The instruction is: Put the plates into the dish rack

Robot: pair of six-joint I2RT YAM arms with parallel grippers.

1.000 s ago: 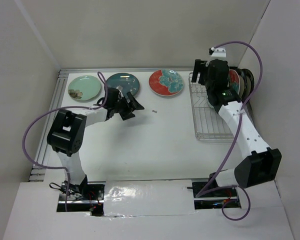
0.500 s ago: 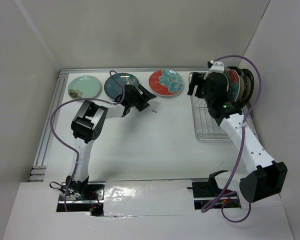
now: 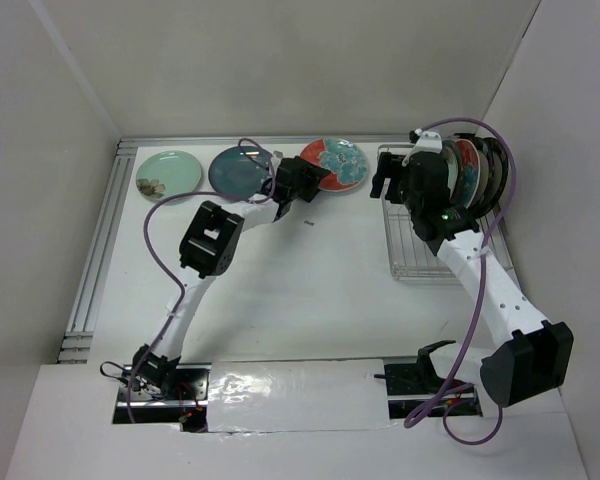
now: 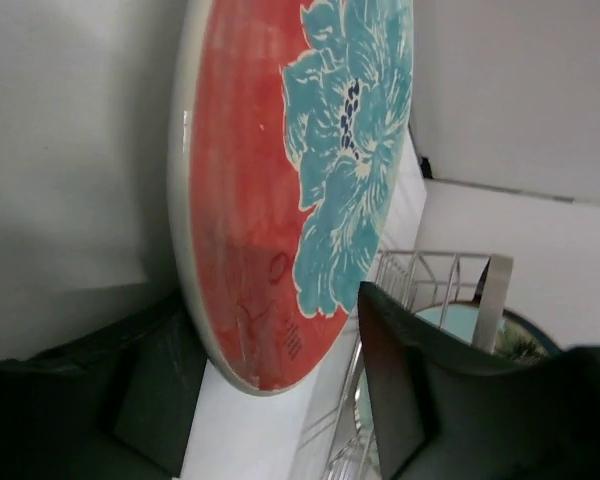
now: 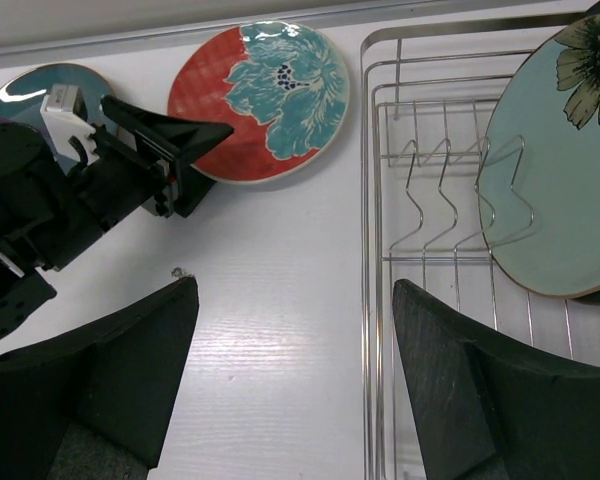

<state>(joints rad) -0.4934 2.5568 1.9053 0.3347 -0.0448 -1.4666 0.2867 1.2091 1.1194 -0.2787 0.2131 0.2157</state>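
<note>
A red plate with a teal flower (image 3: 336,163) lies flat at the back of the table. My left gripper (image 3: 310,184) is open at its left edge. In the left wrist view the red plate (image 4: 280,170) has its near rim between the two spread jaws of the left gripper (image 4: 280,395), which do not press on it. A dark teal plate (image 3: 236,170) and a pale mint plate (image 3: 168,174) lie to the left. The dish rack (image 3: 420,245) holds several plates (image 3: 472,168) upright at its back. My right gripper (image 5: 295,375) is open and empty above the rack's left edge.
White walls close in the back and both sides. A small dark speck (image 3: 309,222) lies on the table in front of the red plate. In the right wrist view a mint flowered plate (image 5: 550,190) stands in the rack (image 5: 430,250), with free prongs in front of it.
My left gripper has swung right, from in front of the dark teal plate to the red plate's left edge. My right gripper has shifted slightly left and lower, off the racked plates.
</note>
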